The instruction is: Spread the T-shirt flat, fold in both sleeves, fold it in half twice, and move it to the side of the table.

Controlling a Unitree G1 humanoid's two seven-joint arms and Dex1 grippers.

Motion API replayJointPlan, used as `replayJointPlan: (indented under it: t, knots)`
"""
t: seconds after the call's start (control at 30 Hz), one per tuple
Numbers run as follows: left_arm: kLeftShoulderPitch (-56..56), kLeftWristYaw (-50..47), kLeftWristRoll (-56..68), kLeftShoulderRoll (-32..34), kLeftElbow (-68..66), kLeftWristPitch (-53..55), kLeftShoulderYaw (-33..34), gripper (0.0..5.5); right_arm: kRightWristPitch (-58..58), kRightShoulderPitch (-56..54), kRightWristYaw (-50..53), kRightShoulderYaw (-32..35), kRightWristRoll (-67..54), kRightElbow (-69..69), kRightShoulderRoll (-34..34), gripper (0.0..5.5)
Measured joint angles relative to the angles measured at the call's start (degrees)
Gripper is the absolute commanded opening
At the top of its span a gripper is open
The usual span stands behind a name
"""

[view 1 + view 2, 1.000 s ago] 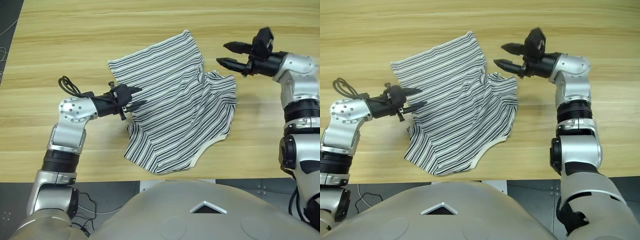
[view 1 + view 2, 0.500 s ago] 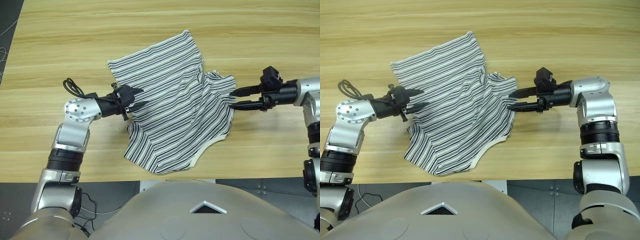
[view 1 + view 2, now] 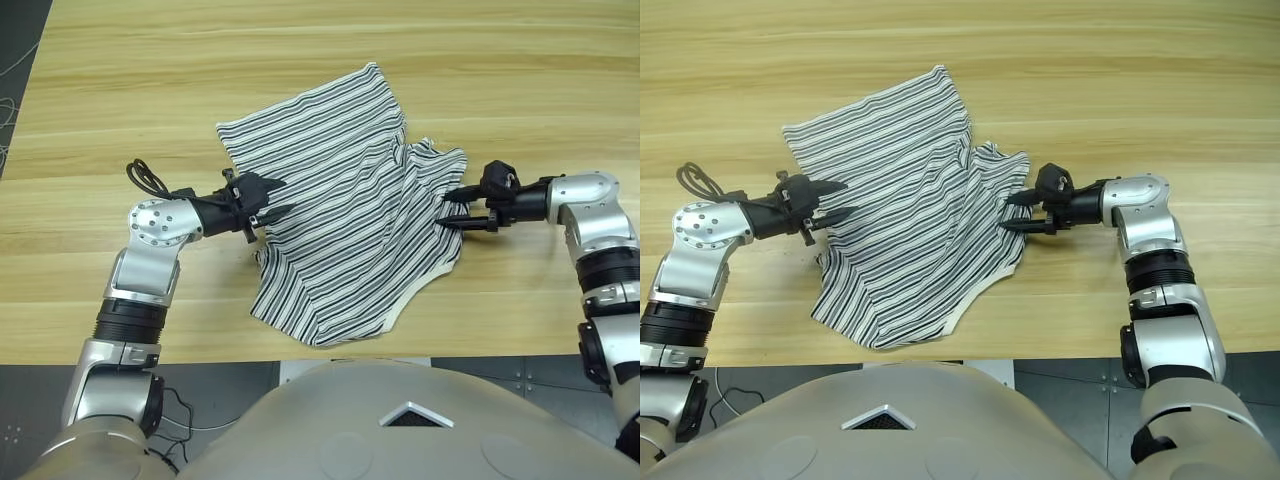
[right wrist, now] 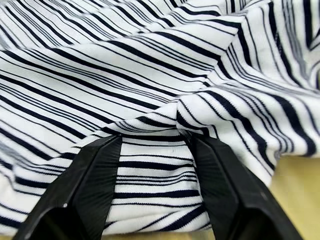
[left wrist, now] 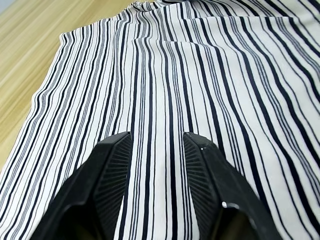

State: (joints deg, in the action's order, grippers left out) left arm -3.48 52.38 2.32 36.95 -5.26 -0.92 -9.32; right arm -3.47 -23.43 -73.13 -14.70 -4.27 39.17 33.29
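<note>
Spreading was your step in hand: the T-shirt point(image 3: 345, 200) lay rumpled mid table point(image 3: 150, 60), your left gripper point(image 3: 283, 196) and right gripper point(image 3: 444, 210) gaping at opposite edges, clamping nothing. Your next move likely needed both pinching cloth, then pulling outward.

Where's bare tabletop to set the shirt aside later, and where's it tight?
The table is bare along its far side beyond the T-shirt, also outside the left claw and outside the right claw. Crowded: both claws sit at the shirt's sides; the near strip is thin.
</note>
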Motion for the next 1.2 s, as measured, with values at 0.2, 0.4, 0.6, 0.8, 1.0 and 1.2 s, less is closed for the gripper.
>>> replayJointPlan:
  t: [0.2,0.4,0.6,0.8,1.0,1.2]
  knots:
    - [-9.20,-9.25,-4.69,-7.81,-10.82,-1.32,-1.28,1.94,-1.33,-0.43,0.59,-0.41,0.64,0.90,0.78,2.59]
    - [-23.19,-18.75,-7.68,-17.23,-29.52,-5.09,-2.10,1.94,-1.32,0.18,-0.18,-0.27,0.59,-0.13,1.78,2.59]
    - [-33.63,-19.11,-5.10,-25.54,-49.84,-7.56,0.42,1.94,-0.93,1.05,-0.26,-0.17,0.56,-1.76,2.49,2.59]
    - [-37.93,-20.30,-4.08,-28.46,-63.47,-4.54,3.06,1.94,-0.78,2.15,0.90,-0.09,0.54,-3.23,2.82,2.59]
    - [-39.82,-27.38,-7.39,-25.21,-67.25,-4.33,2.71,1.94,-0.55,3.69,1.69,0.98,0.30,-3.63,3.82,2.59]
    - [-40.02,-30.70,-9.23,-23.29,-68.07,-4.95,2.53,1.94,-1.61,5.81,4.08,2.36,-0.49,-4.29,5.15,2.59]
